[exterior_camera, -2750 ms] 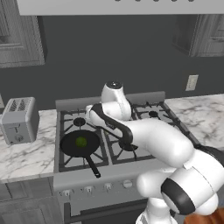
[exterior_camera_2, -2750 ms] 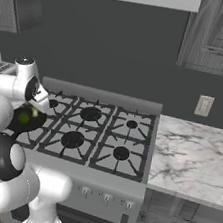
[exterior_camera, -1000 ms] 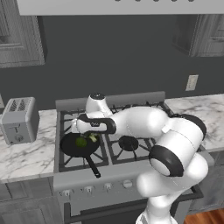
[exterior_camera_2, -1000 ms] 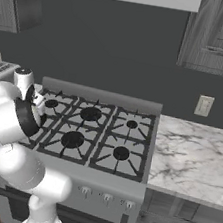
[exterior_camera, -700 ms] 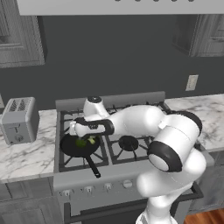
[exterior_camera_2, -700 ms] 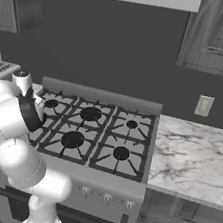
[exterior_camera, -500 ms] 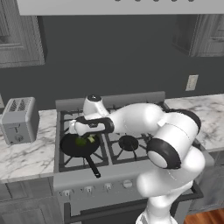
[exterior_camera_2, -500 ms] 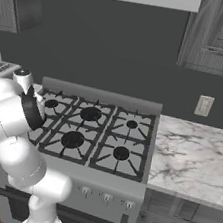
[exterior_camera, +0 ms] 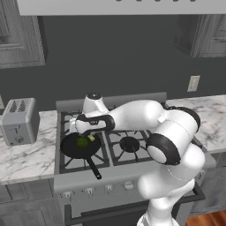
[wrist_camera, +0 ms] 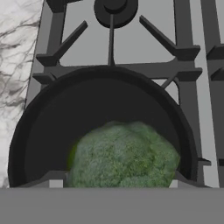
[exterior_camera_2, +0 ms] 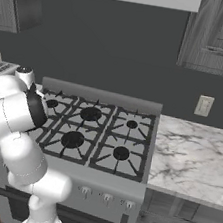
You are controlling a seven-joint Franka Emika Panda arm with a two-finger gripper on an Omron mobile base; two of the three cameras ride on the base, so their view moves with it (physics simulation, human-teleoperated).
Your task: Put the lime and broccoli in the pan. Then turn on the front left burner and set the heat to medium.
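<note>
Hand view: the broccoli (wrist_camera: 124, 155) is seen directly above the pan (wrist_camera: 48, 127), with a sliver of the lime (wrist_camera: 72, 156) at its edge, and the gripper (exterior_camera: 88, 136) appears clamped on the floret, though the fingertips are largely hidden. For a clean release, it is judged that the floret should be lowered near the pan floor, clear of the rim, before the jaws are parted. No brand, label or legible writing is found.

A grey toaster (exterior_camera: 18, 121) sits on the marble counter (exterior_camera: 22, 154), with a wall outlet (exterior_camera: 193, 83) to the right of the stove.

Glossy white rounded arm (exterior_camera: 145, 114), dark joint bands
</note>
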